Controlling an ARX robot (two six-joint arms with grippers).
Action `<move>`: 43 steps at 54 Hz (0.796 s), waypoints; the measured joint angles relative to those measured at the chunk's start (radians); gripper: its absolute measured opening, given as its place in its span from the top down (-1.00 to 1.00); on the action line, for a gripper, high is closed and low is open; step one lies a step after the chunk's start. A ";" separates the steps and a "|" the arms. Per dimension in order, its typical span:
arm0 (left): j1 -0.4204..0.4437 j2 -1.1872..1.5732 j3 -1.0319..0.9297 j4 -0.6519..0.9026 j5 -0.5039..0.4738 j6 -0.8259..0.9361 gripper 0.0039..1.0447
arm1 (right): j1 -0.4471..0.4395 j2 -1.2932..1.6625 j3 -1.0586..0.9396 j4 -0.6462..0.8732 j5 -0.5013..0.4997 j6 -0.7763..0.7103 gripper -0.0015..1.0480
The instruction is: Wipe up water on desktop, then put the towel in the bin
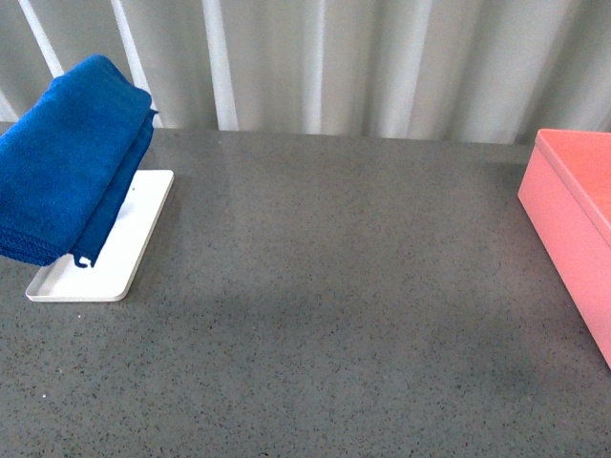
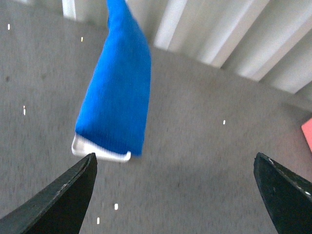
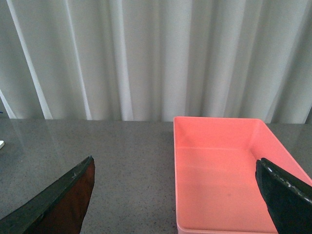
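Observation:
The blue towel (image 1: 67, 162) hangs folded over a rack on a white tray (image 1: 134, 239) at the far left of the grey speckled desktop (image 1: 334, 286). The pink bin (image 1: 578, 219) stands at the right edge. Neither arm shows in the front view. In the left wrist view my left gripper (image 2: 174, 158) is open above bare desktop (image 2: 195, 146), short of the towel (image 2: 119, 92). My right gripper (image 3: 174, 161) is open over the near left wall of the bin (image 3: 219, 170), which holds nothing. No water shows in any view.
A pleated white curtain (image 1: 382, 57) closes off the desktop's far edge. The tray's corner (image 2: 100, 155) sticks out under the towel in the left wrist view. A wide stretch of desktop lies between tray and bin.

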 joint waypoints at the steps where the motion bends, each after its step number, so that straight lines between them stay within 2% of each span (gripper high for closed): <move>1: 0.006 0.022 0.016 0.010 0.004 0.009 -0.88 | 0.000 0.000 0.000 0.000 0.000 0.000 -0.86; 11: 0.062 0.384 0.289 0.026 0.102 0.171 -0.88 | 0.000 0.000 0.000 0.000 -0.001 0.000 -0.86; 18: 0.081 0.605 0.484 -0.010 0.087 0.306 -0.88 | 0.000 0.000 0.000 0.000 0.000 0.000 -0.86; 29: 0.105 0.895 0.805 -0.175 0.010 0.502 -0.88 | 0.000 0.000 0.000 0.000 0.000 0.000 -0.86; 32: 0.113 0.941 0.864 -0.213 -0.016 0.527 -0.88 | 0.000 0.000 0.000 0.000 0.000 0.000 -0.86; 43: 0.122 1.016 0.970 -0.298 -0.006 0.509 -0.88 | 0.000 0.000 0.000 0.000 0.000 0.000 -0.86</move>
